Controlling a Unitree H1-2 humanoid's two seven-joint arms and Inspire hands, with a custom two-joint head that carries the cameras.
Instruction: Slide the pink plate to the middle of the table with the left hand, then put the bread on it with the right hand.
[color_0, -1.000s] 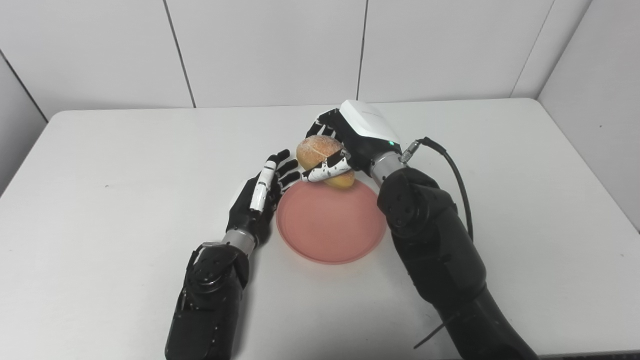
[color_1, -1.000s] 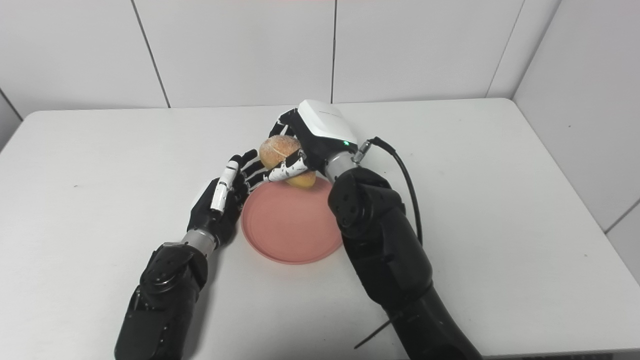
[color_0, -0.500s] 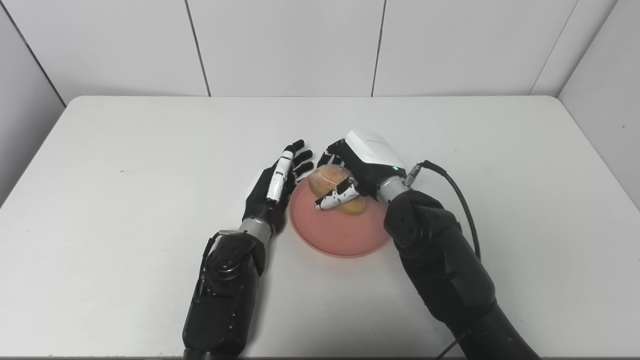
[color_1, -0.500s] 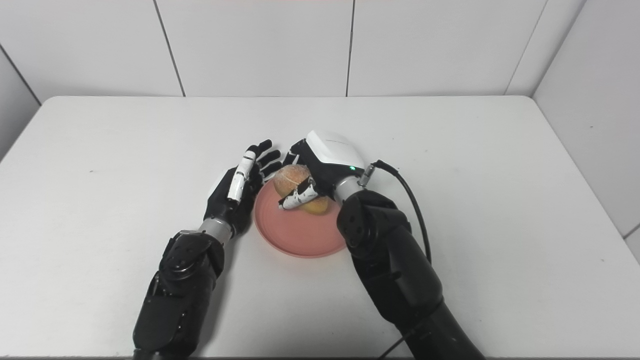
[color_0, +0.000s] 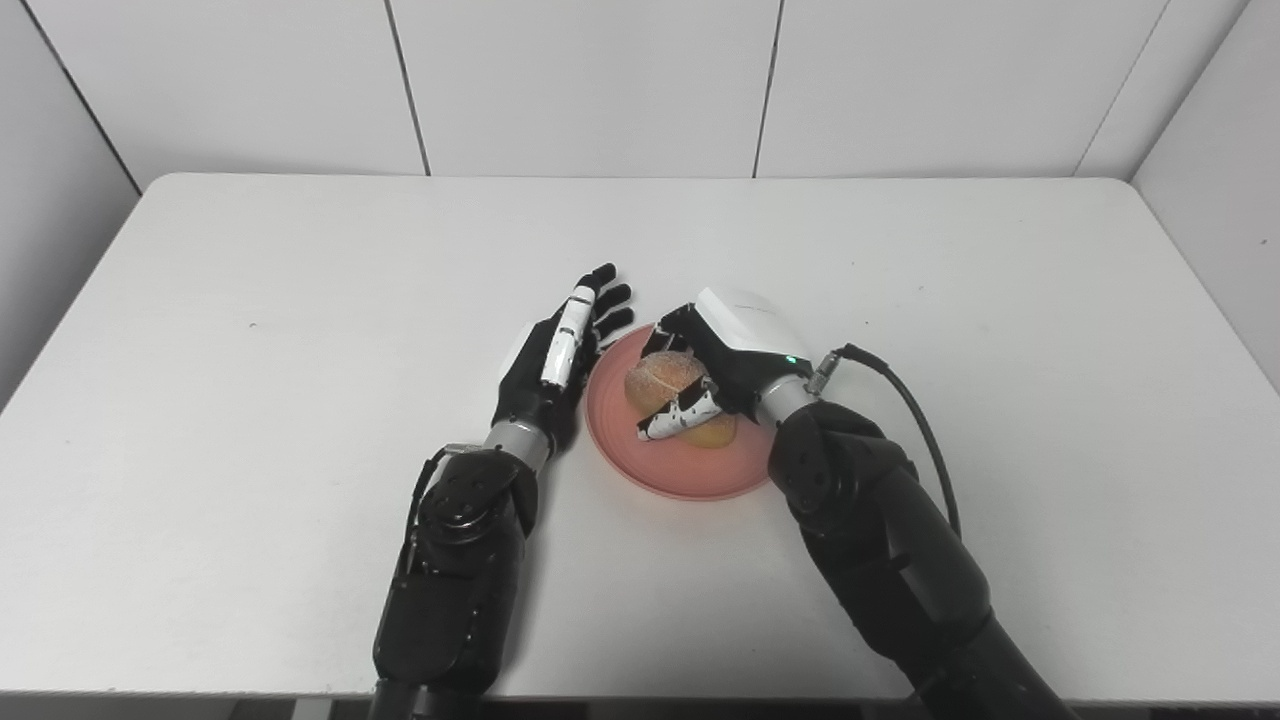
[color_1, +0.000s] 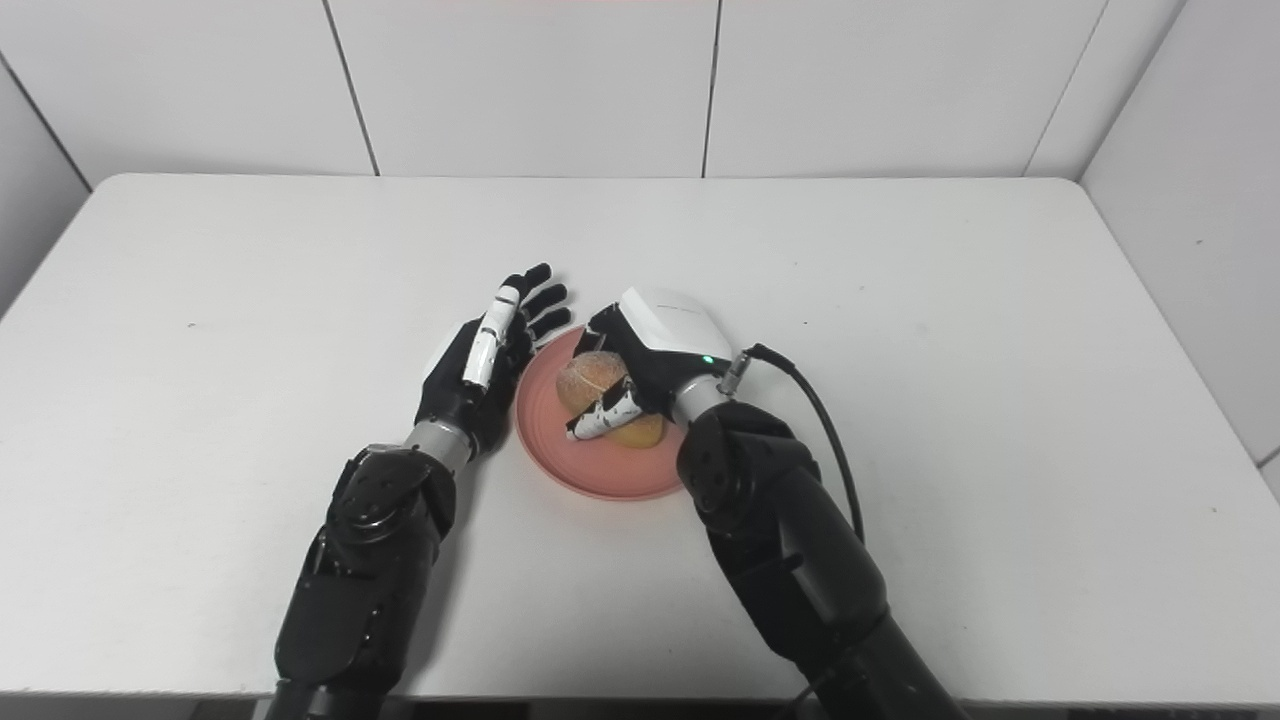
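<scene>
Since a second ago the right hand (color_0: 722, 372) has carried the bread (color_0: 668, 394) down from above the far rim of the plate (color_0: 680, 470) to a spot low over its middle; the camera has shifted too, so the whole scene sits differently in view.

Nearest, both black forearms come up from the bottom edge onto the white desk (color_0: 250, 420). Between them lies the pink plate, about mid-desk. The right hand's fingers (color_0: 680, 416) are curled around the bread, thumb across its near side and the others over its far side, so the bread is gripped. The bread sits over the plate's middle; whether its underside touches the plate cannot be told. A black cable (color_0: 905, 385) loops from the right wrist.

Just left of the plate, the left hand (color_1: 478, 370) rests edge-on with its fingers (color_1: 535, 295) straight and spread, holding nothing; its fingertips reach past the plate's far left rim. Whether the palm touches the rim is unclear.
</scene>
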